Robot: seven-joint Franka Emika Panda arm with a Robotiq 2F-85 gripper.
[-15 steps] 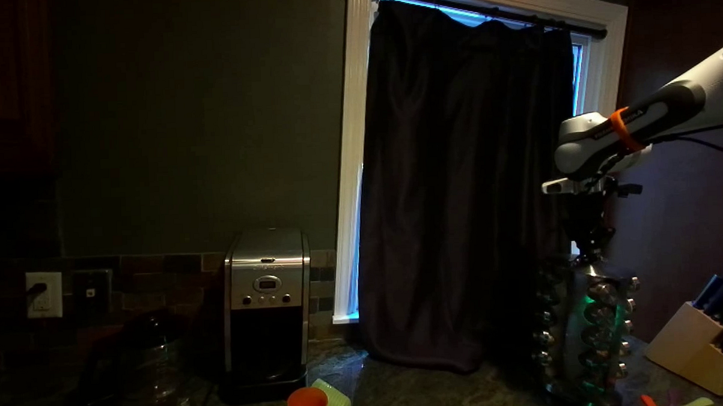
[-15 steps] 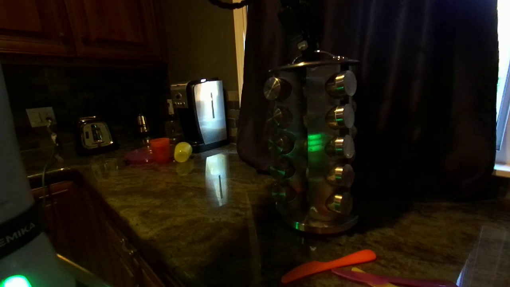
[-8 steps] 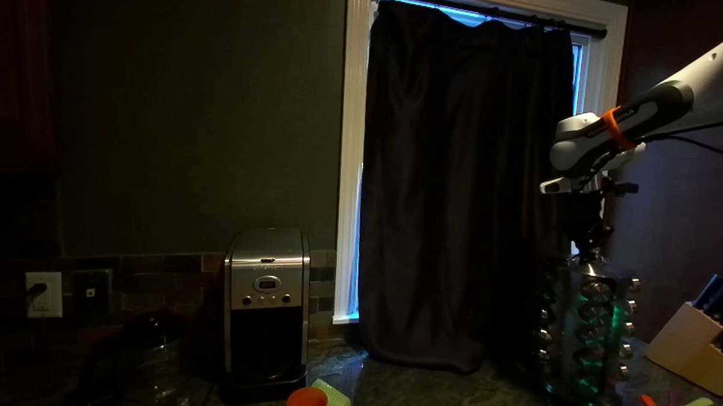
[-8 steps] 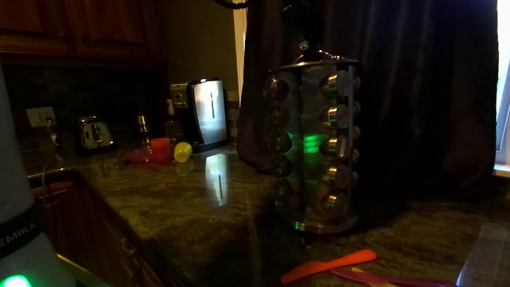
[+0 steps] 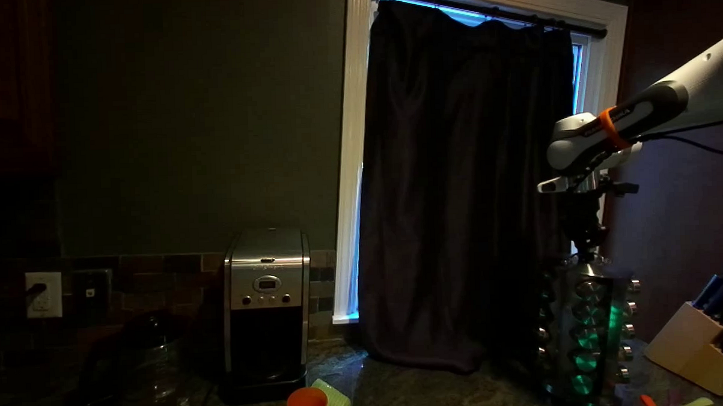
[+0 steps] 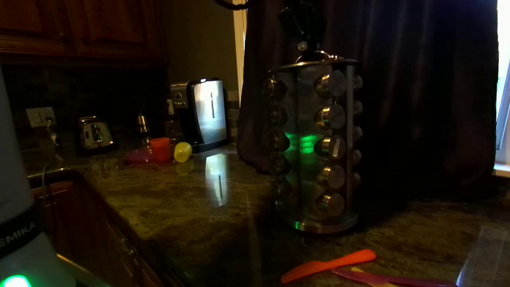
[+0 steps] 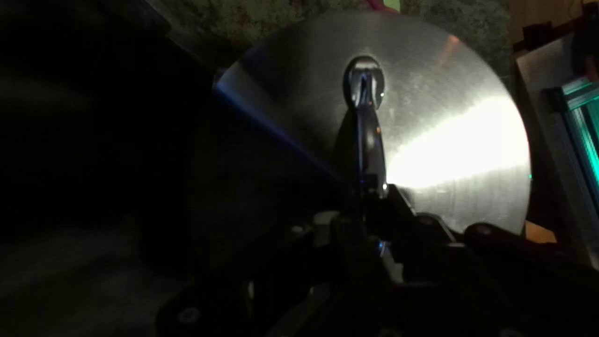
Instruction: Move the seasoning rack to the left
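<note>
In an exterior view the seasoning rack [image 6: 306, 155] stands straight up on the tabletop [image 6: 171, 215], a little right of the middle of the frame. It has rows of little round jars [image 6: 332, 116], and its side glints green. In the wrist view, the end effector [image 7: 372, 194] is pinched on the shiny handle [image 7: 371, 145] that sticks up from the rack's round metal top [image 7: 430, 89], though the low part of that picture is very dark. The white and black robot arm [image 5: 665, 103] reaches in from the right edge in an exterior view, where a dark curtain [image 5: 445, 194] hangs at the middle. The silver and black coffee maker [image 5: 268, 314] sits at the lower left of that frame, well apart from the rack, with an orange cup [image 5: 307, 405] and a yellow-green cup [image 5: 338, 401] near it. A wooden knife block [image 5: 691, 349] holding blue-handled knives [image 5: 707, 291] is at the lower right. In an exterior view a toaster [image 6: 95, 135] is at the left, and a purple plate [image 6: 137, 156] lies by the orange cup. An orange knife [image 6: 330, 266] and a purple utensil [image 6: 394, 278] lie near the rack, at the bottom of that frame.
</note>
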